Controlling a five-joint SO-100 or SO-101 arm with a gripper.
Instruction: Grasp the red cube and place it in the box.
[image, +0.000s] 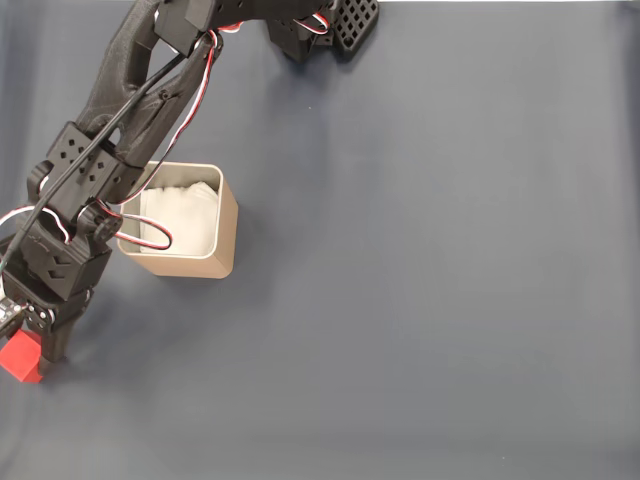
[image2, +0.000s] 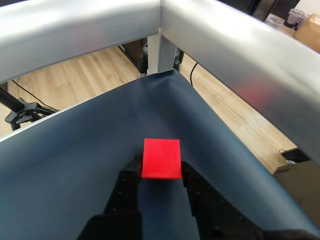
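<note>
The red cube (image: 18, 358) lies at the far left edge of the fixed view, on the dark blue cloth, below and left of the box. My gripper (image: 28, 345) points down at it from above. In the wrist view the red cube (image2: 161, 158) sits between the two black fingers (image2: 131, 175), which press against its left and right sides, so my gripper (image2: 160, 169) is shut on it. The tan box (image: 218, 250) with white lining stands upright to the upper right of the cube, partly covered by my arm.
The arm's black base (image: 340, 25) sits at the top edge. In the wrist view, silver frame rails (image2: 250, 55) meet at the table corner just beyond the cube, with wooden floor (image2: 95, 70) below. The cloth (image: 430, 280) stretches right of the box.
</note>
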